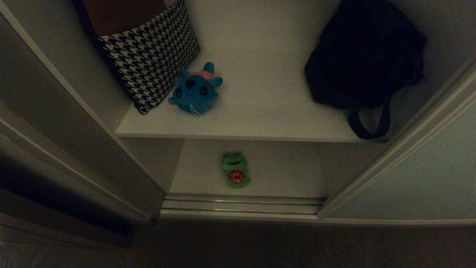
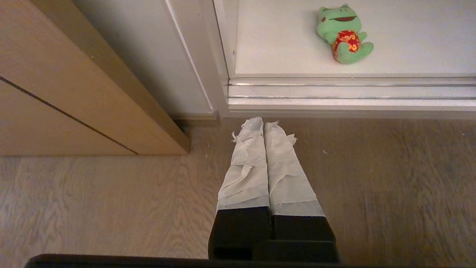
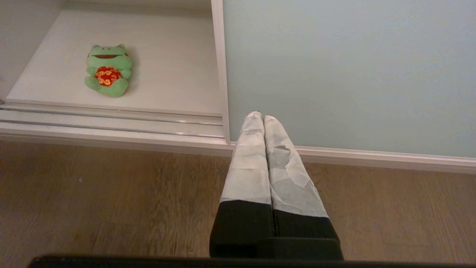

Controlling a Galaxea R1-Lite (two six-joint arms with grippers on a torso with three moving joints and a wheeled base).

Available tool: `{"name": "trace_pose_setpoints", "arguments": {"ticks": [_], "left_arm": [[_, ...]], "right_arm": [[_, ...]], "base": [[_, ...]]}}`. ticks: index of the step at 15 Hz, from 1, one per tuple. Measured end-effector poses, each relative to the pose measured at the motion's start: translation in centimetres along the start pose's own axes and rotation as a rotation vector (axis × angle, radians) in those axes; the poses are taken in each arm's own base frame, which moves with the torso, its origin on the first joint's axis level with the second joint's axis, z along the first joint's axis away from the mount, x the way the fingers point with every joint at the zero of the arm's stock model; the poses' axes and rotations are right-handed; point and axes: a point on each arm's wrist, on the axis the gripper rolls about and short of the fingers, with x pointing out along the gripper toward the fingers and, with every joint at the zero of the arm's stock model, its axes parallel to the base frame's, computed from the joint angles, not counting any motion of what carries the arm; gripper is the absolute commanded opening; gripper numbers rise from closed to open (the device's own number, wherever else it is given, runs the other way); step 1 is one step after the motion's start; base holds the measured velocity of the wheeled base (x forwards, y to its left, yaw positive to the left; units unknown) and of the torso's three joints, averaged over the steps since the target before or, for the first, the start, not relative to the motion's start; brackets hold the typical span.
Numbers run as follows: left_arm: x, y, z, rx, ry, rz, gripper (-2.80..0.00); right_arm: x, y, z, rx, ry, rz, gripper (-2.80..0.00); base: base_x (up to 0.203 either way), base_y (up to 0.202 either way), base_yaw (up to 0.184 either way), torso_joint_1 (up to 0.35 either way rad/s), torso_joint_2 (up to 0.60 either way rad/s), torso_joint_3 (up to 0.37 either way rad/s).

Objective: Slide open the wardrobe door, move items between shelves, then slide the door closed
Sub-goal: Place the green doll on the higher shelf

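The sliding wardrobe door [image 1: 416,178] [image 3: 349,70] stands pushed to the right, leaving the compartment open. On the upper shelf [image 1: 260,111] lies the teal-blue plush [image 1: 196,90] with a pink tuft. The green plush [image 1: 235,169] [image 2: 344,33] [image 3: 108,70] in red flowered shorts lies on its back on the lower shelf [image 1: 282,175] [image 2: 409,41] [image 3: 171,63]. My left gripper [image 2: 264,123] is shut and empty, low over the floor before the door track. My right gripper [image 3: 259,116] is shut and empty too, in front of the door's bottom edge. Neither arm shows in the head view.
A black-and-white houndstooth cushion [image 1: 148,52] leans at the upper shelf's left. A black strapped bag [image 1: 366,56] fills its right, one strap hanging over the edge. A metal floor track [image 1: 241,204] [image 2: 349,93] runs along the threshold. A wooden panel [image 2: 74,93] stands left of the wardrobe.
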Motion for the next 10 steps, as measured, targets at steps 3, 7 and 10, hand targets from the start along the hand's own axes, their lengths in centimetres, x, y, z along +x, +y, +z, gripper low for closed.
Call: {"name": "trace_pose_setpoints", "arguments": {"ticks": [3,7,10], "left_arm": [[0.0,0.03,-0.09,-0.024,0.002,0.016,-2.8],[0.0,0.04,-0.11,-0.026,0.003,0.02,-2.8],[0.0,0.04,-0.11,-0.023,0.003,0.02,-2.8]], "right_arm": [[0.01,0.0,-0.05,0.0,0.002,0.0,-2.8],[0.01,0.0,-0.03,0.0,0.001,0.0,-2.8],[0.01,0.0,-0.03,0.0,0.001,0.0,-2.8]], "base": [[-0.049,0.0,0.0,0.001,0.0,0.001],[-0.197,0.0,-0.001,0.001,0.0,0.003],[-0.193,0.0,0.0,0.003,0.0,-0.001]]}}
